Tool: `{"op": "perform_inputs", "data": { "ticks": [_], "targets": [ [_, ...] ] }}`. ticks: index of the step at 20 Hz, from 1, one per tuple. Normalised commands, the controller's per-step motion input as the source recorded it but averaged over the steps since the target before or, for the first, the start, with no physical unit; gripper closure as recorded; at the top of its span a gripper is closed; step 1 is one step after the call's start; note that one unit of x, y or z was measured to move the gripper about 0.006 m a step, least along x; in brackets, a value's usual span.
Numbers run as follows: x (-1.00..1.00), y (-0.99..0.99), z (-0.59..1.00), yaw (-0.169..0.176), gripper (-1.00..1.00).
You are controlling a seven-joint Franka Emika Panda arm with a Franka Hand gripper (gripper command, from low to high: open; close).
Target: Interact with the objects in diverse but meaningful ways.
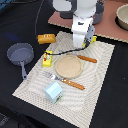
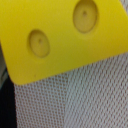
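Observation:
The yellow holed cheese wedge (image 2: 60, 37) fills much of the wrist view, very close to the camera, with woven mat (image 2: 85, 95) under it. In the exterior view my gripper (image 1: 83, 44) hangs low over the mat's far edge. Bits of yellow cheese (image 1: 92, 39) show beside it. The fingers are hidden in both views, so whether they hold the cheese is unclear. The golden-brown bread loaf (image 1: 46, 38) lies at the mat's far corner on the exterior view's left. The yellow box with red label (image 1: 47, 59) stands near it. The pale blue-and-white milk carton (image 1: 53, 91) sits near the front.
A round wooden plate (image 1: 68, 66) lies mid-mat, with an orange-handled fork (image 1: 64, 80) in front and a knife (image 1: 86, 58) behind it. A grey pan (image 1: 20, 54) sits off the mat at the exterior view's left. A pot (image 1: 122, 15) stands at the far right.

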Motion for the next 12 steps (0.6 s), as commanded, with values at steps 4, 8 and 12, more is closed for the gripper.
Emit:
{"op": "perform_inputs", "data": {
  "ticks": [4,8,12],
  "targets": [
    [0.4,0.2,0.34,0.166,-1.0],
    [0.38,0.16,0.13,0.17,-1.0],
    [0.38,0.12,0.03,0.14,-1.0]
  ]
}}
